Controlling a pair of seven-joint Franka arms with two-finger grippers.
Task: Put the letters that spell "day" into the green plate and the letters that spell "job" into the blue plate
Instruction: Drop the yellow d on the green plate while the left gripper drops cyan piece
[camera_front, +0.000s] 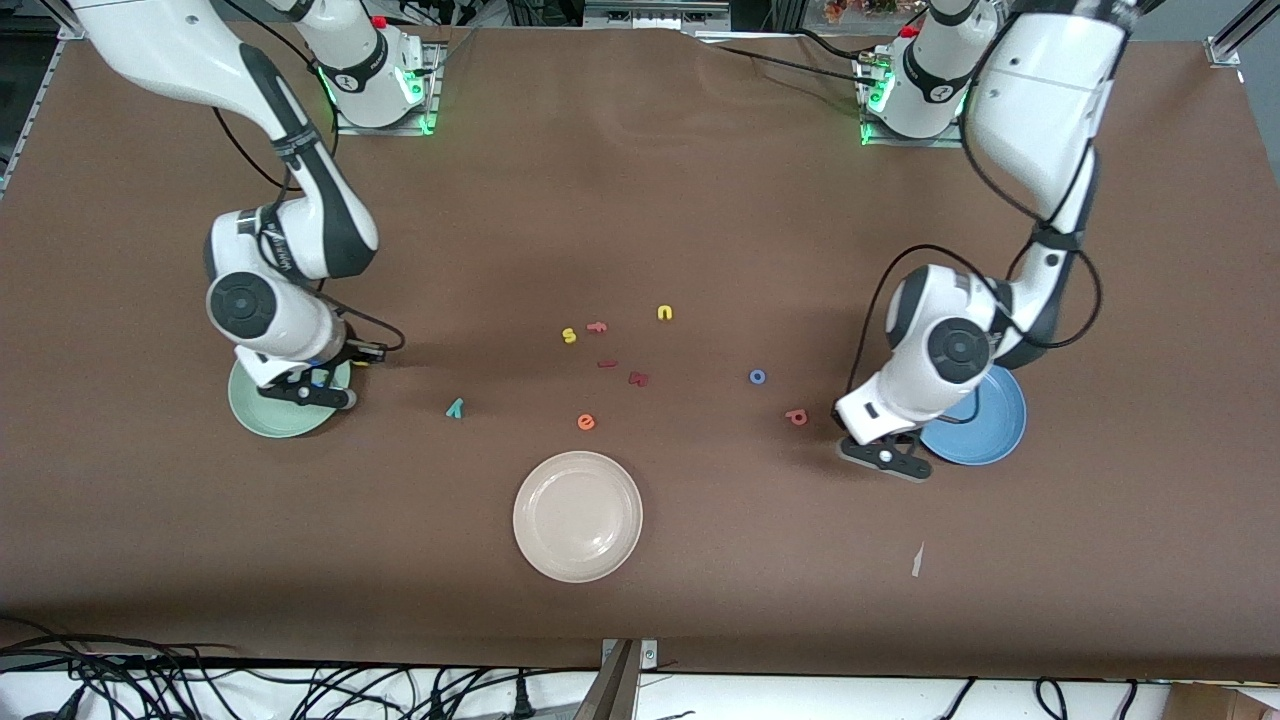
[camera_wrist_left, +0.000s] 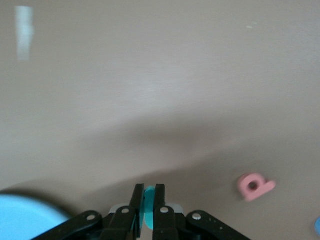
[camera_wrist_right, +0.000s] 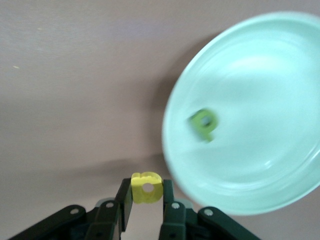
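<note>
Table (camera_front: 640, 200): brown, carries three plates and scattered letter pieces.
Cream-white plate (camera_front: 577, 516): nearest the front camera, mid-table.
Green plate (camera_front: 262, 412): at the right arm's end; olive-green "d" (camera_wrist_right: 204, 124) lies in it.
Blue plate (camera_front: 985, 425): at the left arm's end, partly under the left arm.
Right pincer (camera_wrist_right: 145, 200): closed on the yellow "a" (camera_wrist_right: 146, 187), just beside the green plate's rim and above the table.
Left pincer (camera_wrist_left: 148, 200): closed tight on a teal piece (camera_wrist_left: 149, 206), likely the "j"; low over the table just beside the blue plate.
Pink-red "p" (camera_front: 796, 416): on the table, near the left pincer.
Blue "o" (camera_front: 757, 376): on the table, farther from the front camera than the "p".
Teal "y" (camera_front: 455, 407): on the table, between the green plate and the orange "e" (camera_front: 586, 422).
Others: yellow "s" (camera_front: 568, 335), yellow "n" (camera_front: 665, 313), dark red pieces (camera_front: 638, 378), mid-table.
</note>
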